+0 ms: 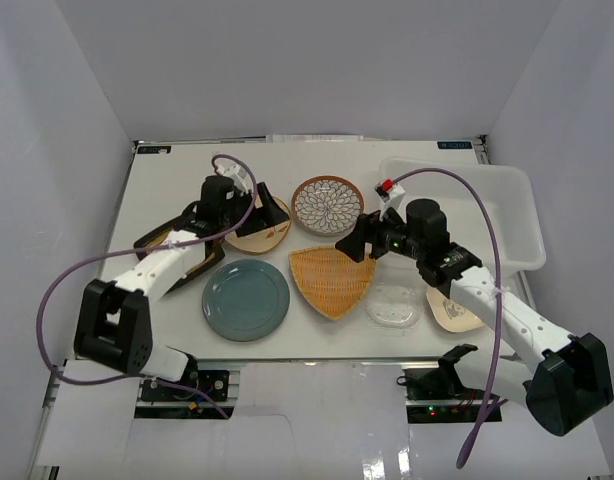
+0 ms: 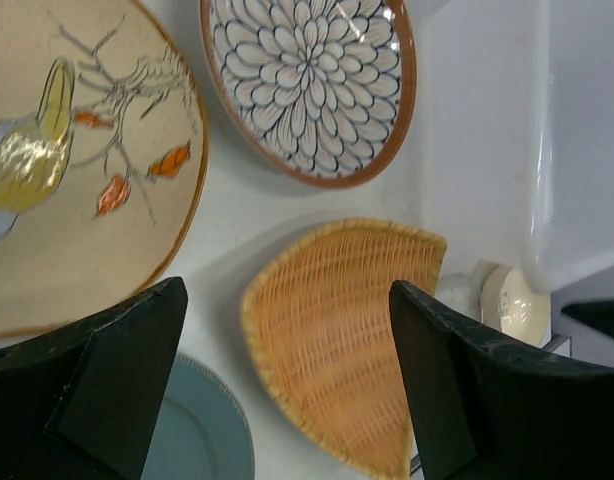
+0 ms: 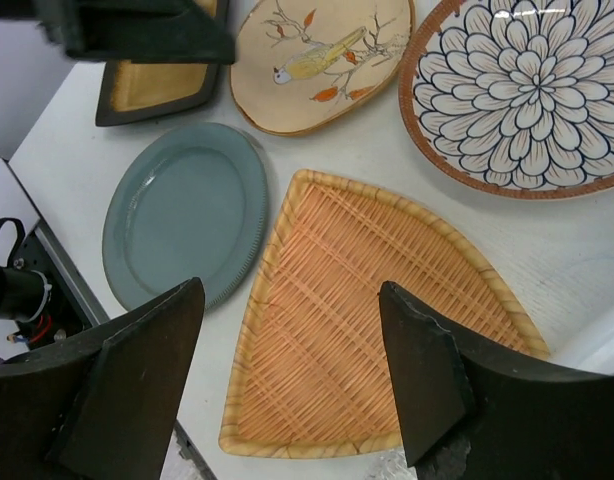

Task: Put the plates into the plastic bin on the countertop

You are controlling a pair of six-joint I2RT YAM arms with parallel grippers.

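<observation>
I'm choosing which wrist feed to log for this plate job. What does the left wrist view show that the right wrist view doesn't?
Only the left wrist view shows more than a corner of the plastic bin, as a white wall, and a cream plate below it. Only the right wrist view shows the amber square plate and nearly all of the teal plate; the left wrist view catches just its edge. Both show the beige bird plate, the petal-patterned plate and the orange woven plate. The left gripper and right gripper each appear open in their own view.
</observation>
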